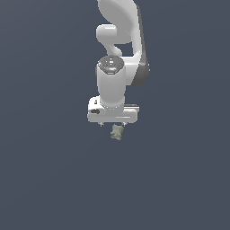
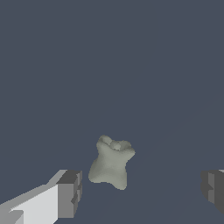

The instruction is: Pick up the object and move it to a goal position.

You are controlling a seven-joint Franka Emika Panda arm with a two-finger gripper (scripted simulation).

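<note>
Currently in the approach step: gripper [image 2: 139,192] is wide open, holding nothing, its fingertips [image 2: 70,194] straddling the object [image 2: 111,163], which sits on the bare floor under the gripper bar. Its long axis looks roughly crosswise to the closing line. Next: descend, centre, close.

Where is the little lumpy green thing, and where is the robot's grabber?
lumpy object [image 2: 111,164], wrist view: on the middle of its pale grey-green body.
lumpy object [image 1: 117,132], exterior view: on its centre, just below the white bar.
gripper [image 2: 140,192], wrist view: midway between its two fingertips; jaws stand wide apart.
</note>
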